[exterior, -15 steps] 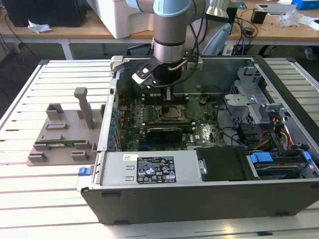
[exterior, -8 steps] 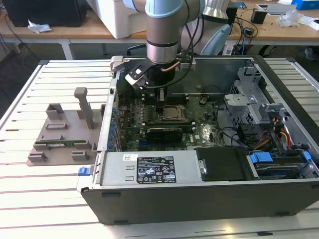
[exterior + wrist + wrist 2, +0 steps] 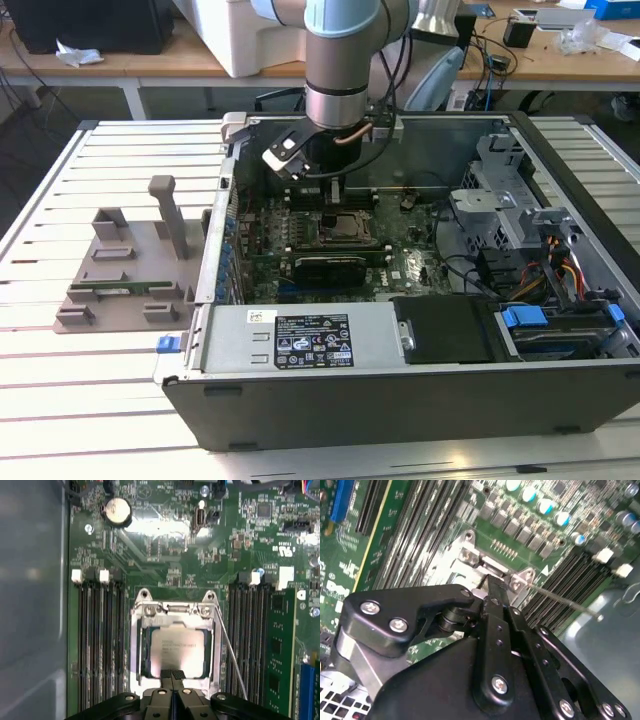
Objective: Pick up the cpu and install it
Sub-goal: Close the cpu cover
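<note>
Over the socket frame [image 3: 172, 611], closed jaws hide one edge of the seated cpu [image 3: 177, 647].

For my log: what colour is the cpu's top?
Silvery-grey; the cpu shows best in the first wrist view.

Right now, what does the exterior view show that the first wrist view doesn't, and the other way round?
The exterior view adds the grey tray on the slatted table and the power supply. The first wrist view adds the cpu lying within its socket frame, and a coin battery. Both share the green motherboard and the gripper.
</note>
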### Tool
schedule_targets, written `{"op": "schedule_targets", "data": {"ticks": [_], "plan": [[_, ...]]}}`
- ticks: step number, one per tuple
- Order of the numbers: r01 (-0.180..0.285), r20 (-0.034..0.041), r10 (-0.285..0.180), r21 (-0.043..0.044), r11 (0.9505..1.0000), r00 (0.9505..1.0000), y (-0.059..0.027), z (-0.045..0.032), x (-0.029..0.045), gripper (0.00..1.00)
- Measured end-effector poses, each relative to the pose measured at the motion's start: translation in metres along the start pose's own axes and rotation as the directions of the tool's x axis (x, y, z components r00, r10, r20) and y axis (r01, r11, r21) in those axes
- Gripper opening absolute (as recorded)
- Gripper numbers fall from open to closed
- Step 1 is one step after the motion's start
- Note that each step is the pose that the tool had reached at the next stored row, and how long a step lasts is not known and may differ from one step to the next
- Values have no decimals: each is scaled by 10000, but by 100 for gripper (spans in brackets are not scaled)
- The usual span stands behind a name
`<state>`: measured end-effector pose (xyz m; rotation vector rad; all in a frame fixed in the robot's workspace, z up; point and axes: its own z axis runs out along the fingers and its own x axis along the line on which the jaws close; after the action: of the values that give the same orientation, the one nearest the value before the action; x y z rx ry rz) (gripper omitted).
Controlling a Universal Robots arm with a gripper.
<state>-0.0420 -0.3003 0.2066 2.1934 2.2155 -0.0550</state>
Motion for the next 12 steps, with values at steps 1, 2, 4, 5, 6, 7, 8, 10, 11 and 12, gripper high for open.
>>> {"op": "schedule_targets", "data": {"ticks": [1, 2, 4, 5, 6, 7, 8, 10, 11, 12], "plan": [[1, -4, -1, 1, 10000, 10000, 25, -6, -1, 11], [1, -7, -1, 3, 10000, 10000, 46, -23, -1, 11], [2, -7, -2, 30, 10000, 10000, 115, -50, -2, 11], [3, -5, -3, 39, 10000, 10000, 132, -58, -4, 11], [4, -6, -4, 46, 10000, 10000, 155, -76, -5, 11], [3, -6, -3, 50, 10000, 10000, 171, -111, -6, 11], [4, -7, -4, 51, 10000, 10000, 180, -147, -7, 11], [3, -6, -3, 52, 10000, 10000, 185, -205, -10, 11], [2, -6, -2, 52, 10000, 10000, 187, -296, -14, 11], [3, -6, -3, 51, 10000, 10000, 188, -372, -17, 11]]}}
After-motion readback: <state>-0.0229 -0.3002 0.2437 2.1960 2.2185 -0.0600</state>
